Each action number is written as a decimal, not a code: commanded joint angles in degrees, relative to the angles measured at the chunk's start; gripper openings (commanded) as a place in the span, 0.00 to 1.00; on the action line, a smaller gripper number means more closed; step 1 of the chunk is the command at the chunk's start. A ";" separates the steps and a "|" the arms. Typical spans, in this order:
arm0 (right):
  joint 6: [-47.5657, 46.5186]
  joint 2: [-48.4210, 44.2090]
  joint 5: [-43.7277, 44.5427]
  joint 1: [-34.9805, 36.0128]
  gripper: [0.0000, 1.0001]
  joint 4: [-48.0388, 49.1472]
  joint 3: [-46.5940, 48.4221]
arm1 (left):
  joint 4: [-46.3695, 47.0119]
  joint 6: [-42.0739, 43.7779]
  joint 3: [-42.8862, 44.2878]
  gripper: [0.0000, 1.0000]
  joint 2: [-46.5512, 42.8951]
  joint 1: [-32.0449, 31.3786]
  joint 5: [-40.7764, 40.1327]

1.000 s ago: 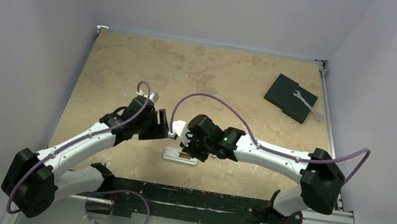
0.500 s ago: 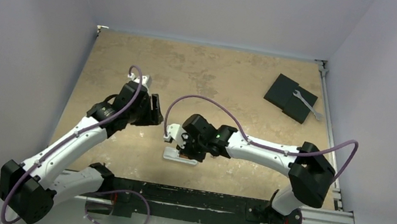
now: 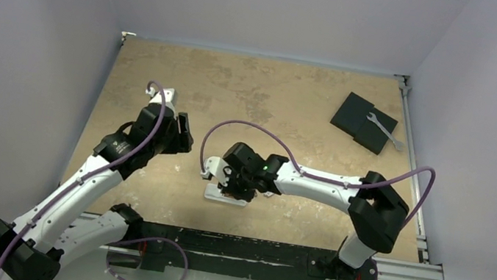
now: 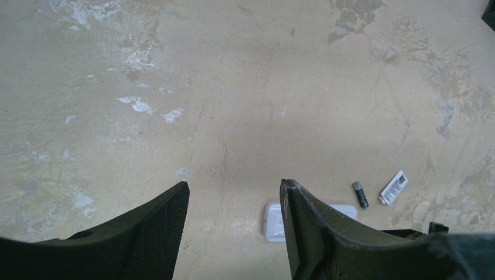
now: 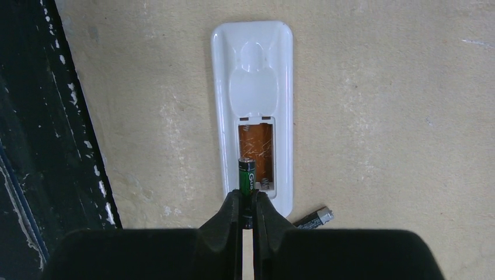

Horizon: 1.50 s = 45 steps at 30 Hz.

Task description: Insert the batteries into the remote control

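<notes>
- At the bottom centre of the right wrist view, the right gripper [image 5: 247, 204] is clamped on the lower end of a battery [image 5: 246, 173], which sticks out up-frame past the fingertips.
- Just beyond the battery's tip is the open bay [image 5: 255, 146], orange inside, in the lower half of the remote [image 5: 252, 70]. The remote lies back-up on the counter [image 5: 379, 116].
- Battery and bay run along nearly one long axis, both pointing up-frame, with the battery's free end over the bay's near end. I judge the coming move is to lay it down flat into a slot.
- A second battery [image 5: 313, 218] lies on the counter just right of the remote's near end.
- In the left wrist view, a white cover [image 4: 393, 187] lies beside that second battery.
- The left gripper [image 4: 233, 192], jaws apart and empty, hangs off to the left in the top view, so the right arm is the nearer one.
</notes>
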 commanded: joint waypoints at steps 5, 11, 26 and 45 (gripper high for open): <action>-0.46 1.05 -0.16 0.33 0.14 -0.88 3.36 | 0.93 1.55 0.28 0.58 -1.70 0.28 -1.37; -0.37 1.73 0.09 0.32 0.16 -1.06 3.89 | 1.13 1.59 0.04 0.58 -2.20 0.28 -1.37; -0.16 3.52 0.06 0.32 0.23 -1.05 4.95 | 1.14 1.60 -0.07 0.59 -2.77 0.28 -1.26; -0.01 4.24 -1.52 0.58 0.26 -1.02 5.05 | 1.32 1.67 -0.15 0.59 -2.57 0.28 -1.29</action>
